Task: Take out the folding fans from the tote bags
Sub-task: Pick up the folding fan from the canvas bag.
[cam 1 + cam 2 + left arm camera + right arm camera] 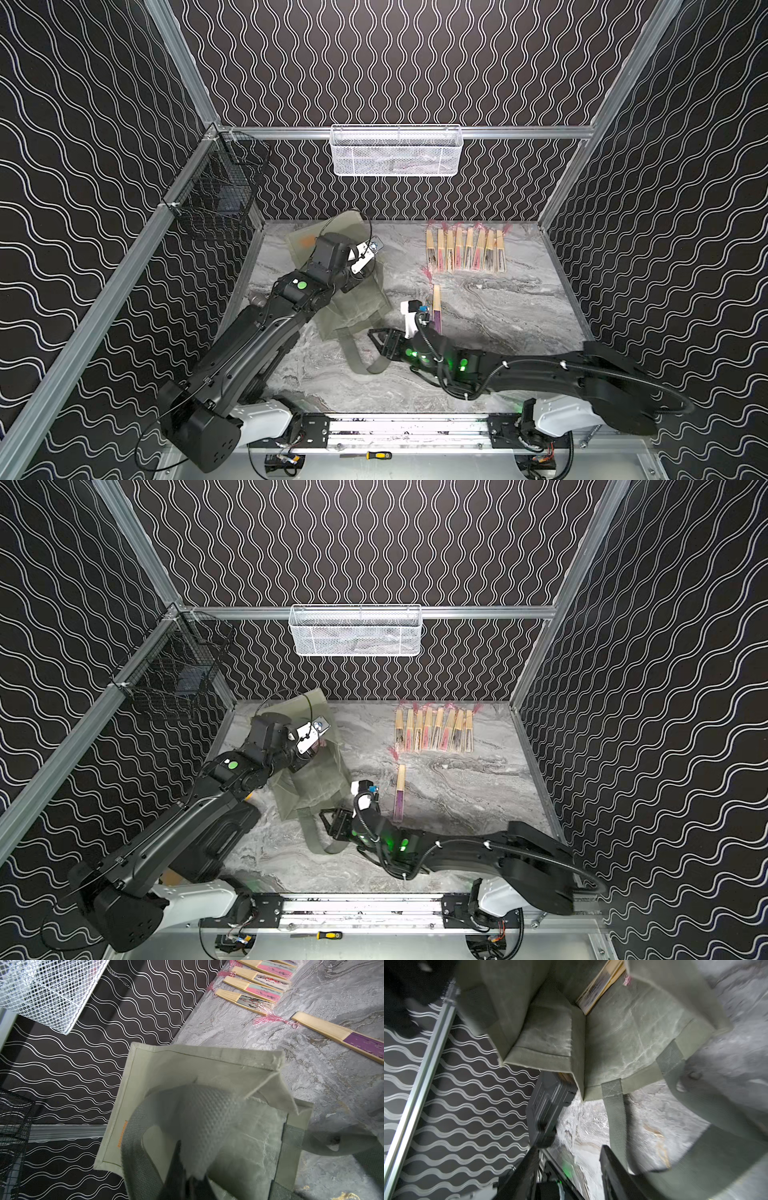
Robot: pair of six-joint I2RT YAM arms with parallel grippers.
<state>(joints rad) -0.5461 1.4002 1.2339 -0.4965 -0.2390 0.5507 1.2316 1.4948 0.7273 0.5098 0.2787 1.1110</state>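
The grey-green tote bag [359, 305] lies at the left of the marble table, its mouth and straps toward the front. My left gripper [187, 1186] is shut on the bag's upper fabric by a strap and holds that layer raised. My right gripper [375, 343] stands open just in front of the bag's mouth, nothing between its fingers [529, 1165]. Inside the bag [623, 1032] one fan [600, 987] shows deep in the opening. Several folding fans [465, 251] lie in a row at the back right. A single purple fan [436, 307] lies beside my right wrist.
A white mesh basket [395, 151] hangs on the back wall and a black wire basket [216, 195] on the left wall. A screwdriver [374, 455] lies on the front rail. The bag's straps [376, 365] trail beside my right gripper.
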